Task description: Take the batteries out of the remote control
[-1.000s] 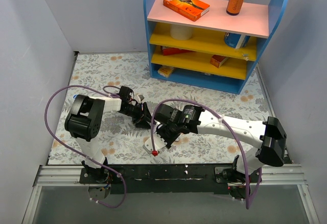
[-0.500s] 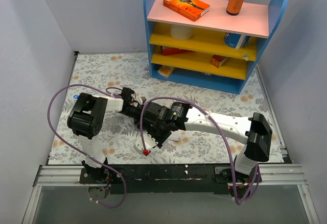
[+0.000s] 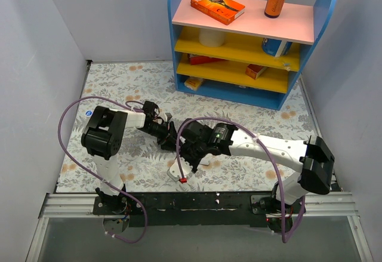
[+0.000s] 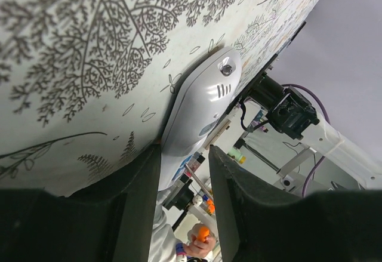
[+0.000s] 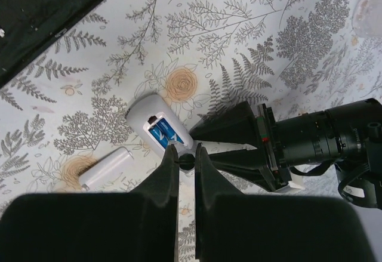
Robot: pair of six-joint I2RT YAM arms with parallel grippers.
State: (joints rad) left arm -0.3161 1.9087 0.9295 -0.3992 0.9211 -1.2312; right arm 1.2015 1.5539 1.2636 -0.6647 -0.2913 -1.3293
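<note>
The white remote control (image 5: 143,114) lies on the floral table with its slot open, and the two blue batteries (image 5: 162,133) sit side by side in it. Its separate white cover (image 5: 110,169) lies just beside it. My left gripper (image 4: 185,154) grips the remote's (image 4: 203,104) far end, and its black fingers (image 5: 230,128) show in the right wrist view. My right gripper (image 5: 186,151) is shut on a thin rod tool, seen end-on as a dark round tip (image 5: 186,161) right at the slot's edge. In the top view both grippers meet (image 3: 179,145), and the red plug of my right arm's purple cable shows below.
A blue shelf unit (image 3: 239,41) with boxes and bottles stands at the back. The black rail (image 3: 197,201) runs along the near edge. White walls close in the left and right sides. Purple cables loop over both arms.
My right arm swung left with the tool, then came back right to about where it was a second ago. My left gripper has stayed in place on the remote.
</note>
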